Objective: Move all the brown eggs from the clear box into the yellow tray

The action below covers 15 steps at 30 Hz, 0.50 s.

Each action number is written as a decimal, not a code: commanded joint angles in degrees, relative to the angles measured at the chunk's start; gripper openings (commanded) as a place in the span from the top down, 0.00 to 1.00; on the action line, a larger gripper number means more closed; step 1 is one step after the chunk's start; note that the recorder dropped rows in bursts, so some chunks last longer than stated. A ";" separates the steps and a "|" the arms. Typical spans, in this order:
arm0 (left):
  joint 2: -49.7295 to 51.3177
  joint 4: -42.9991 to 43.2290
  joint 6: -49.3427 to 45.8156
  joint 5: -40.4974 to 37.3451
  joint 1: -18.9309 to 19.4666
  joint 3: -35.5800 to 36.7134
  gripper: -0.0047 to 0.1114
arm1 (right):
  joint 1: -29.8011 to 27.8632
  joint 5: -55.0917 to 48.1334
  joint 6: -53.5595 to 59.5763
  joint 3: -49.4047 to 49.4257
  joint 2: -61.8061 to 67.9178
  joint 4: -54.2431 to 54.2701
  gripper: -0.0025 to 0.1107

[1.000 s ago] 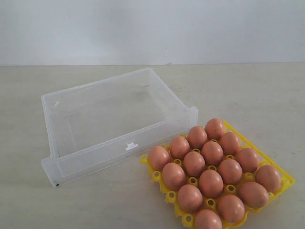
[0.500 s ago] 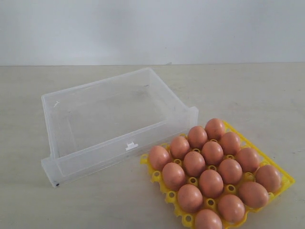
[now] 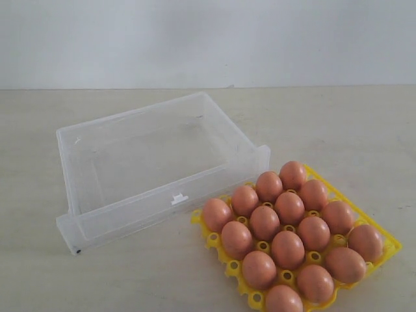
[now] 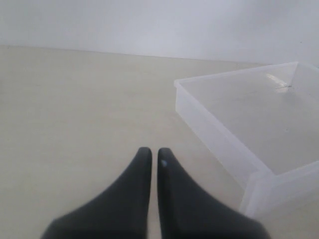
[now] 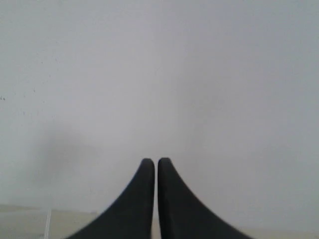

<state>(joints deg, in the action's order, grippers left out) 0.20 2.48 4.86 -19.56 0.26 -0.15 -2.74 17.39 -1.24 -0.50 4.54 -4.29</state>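
Exterior view shows a clear box lying on a pale surface, turned at an angle, with a plain white wall behind it. A small latch tab sticks out from the middle of the box's front wall. Just beside the box's front right corner lies a yellow tray, also turned at an angle. One long edge of the tray runs close along the box's front wall, though I cannot tell whether the two touch. Sixteen brown eggs stand in the tray's cups in four rows of four, each egg close against its neighbours. The row nearest the box starts right by the latch tab. Every egg in view sits in the tray.

Left wrist view shows the left end effector closed, its two dark fingers meeting with only a thin slit between them and nothing held. It hangs over the bare surface, well apart from the box, and part of the box is visible to the right.

Right wrist view shows the right end effector closed in the same way and gripping nothing. Its dark fingers are pressed together in front of the white wall, with a thin strip of the surface beneath them.
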 commanded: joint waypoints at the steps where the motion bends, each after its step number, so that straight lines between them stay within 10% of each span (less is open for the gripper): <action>1: -0.20 -0.15 0.06 0.27 0.17 0.15 0.92 | -0.56 -14.38 -1.36 0.50 -4.54 0.83 0.98; 6: -0.20 -0.15 0.06 0.27 0.17 0.15 0.92 | -0.56 -36.56 -1.73 0.50 -4.54 1.34 0.98; 15: -0.20 -0.15 0.06 0.27 0.17 0.15 0.92 | 6.67 -38.50 1.24 0.50 -4.54 -0.10 0.98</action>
<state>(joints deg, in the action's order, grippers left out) 0.20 2.48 4.86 -19.56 0.26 -0.15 0.83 -20.80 -1.69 0.06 0.25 -3.85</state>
